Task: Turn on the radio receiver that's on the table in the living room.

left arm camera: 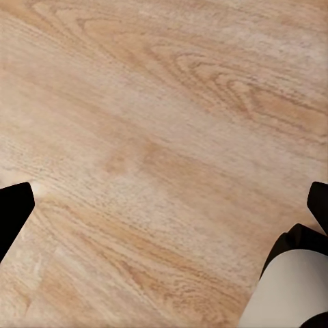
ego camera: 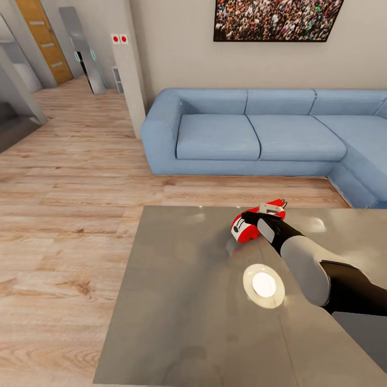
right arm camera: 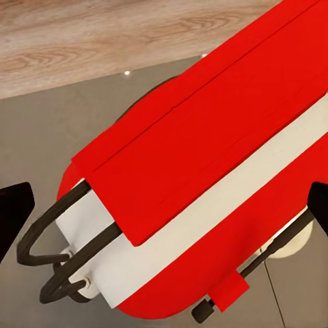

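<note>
Floor: light wood planks, fills left side of room.
Sofa: blue corner unit along far wall, under crowd picture.
Table: glossy grey top, lamp glare on it.
Radio: red, white trim, on far part of table.
Right gripper: fingers spread wide, directly above radio, contact unclear.
Left gripper: fingers apart, over bare floor.

Home living room: blue corner sofa, wood floor, wall picture.
</note>
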{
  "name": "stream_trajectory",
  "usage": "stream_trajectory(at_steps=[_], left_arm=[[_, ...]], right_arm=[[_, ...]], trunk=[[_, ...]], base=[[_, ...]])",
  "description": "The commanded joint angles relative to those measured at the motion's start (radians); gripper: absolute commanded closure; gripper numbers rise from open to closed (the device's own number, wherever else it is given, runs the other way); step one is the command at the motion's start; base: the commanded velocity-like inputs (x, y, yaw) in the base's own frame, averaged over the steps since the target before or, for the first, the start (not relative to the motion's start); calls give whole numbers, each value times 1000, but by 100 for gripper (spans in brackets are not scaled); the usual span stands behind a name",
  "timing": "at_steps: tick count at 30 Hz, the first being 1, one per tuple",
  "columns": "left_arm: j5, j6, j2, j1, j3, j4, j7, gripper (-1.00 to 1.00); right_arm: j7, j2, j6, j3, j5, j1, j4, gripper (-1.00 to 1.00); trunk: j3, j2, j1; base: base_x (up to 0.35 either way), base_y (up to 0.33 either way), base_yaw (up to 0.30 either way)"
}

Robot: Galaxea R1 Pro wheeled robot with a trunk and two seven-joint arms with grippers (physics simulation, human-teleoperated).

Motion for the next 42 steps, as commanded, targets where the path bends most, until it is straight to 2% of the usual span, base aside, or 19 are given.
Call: stream_trajectory(at_steps=[1, 27, 33, 34, 42], left_arm=[[0, 0, 0, 0, 0, 0, 0, -100], [0, 0, -2, 0, 0, 0, 0, -100], [0, 0, -2, 0, -1, 0, 0, -100], [0, 0, -2, 0, -1, 0, 0, -100], [0, 0, -4, 0, -2, 0, 0, -100]], right_arm=[[0, 0, 0, 0, 0, 0, 0, -100], [0, 5, -2, 0, 0, 0, 0, -100], [-1, 5, -47, 0, 0, 1, 1, -100], [-1, 5, -50, 0, -1, 1, 1, 100], [-2, 5, -57, 0, -1, 1, 1, 100]], trunk=[[0, 0, 0], [-9, 0, 0], [-9, 0, 0], [-9, 0, 0], [-9, 0, 0]], base=[[0, 0, 0], [0, 0, 0], [0, 0, 0], [0, 0, 0], [0, 0, 0]])
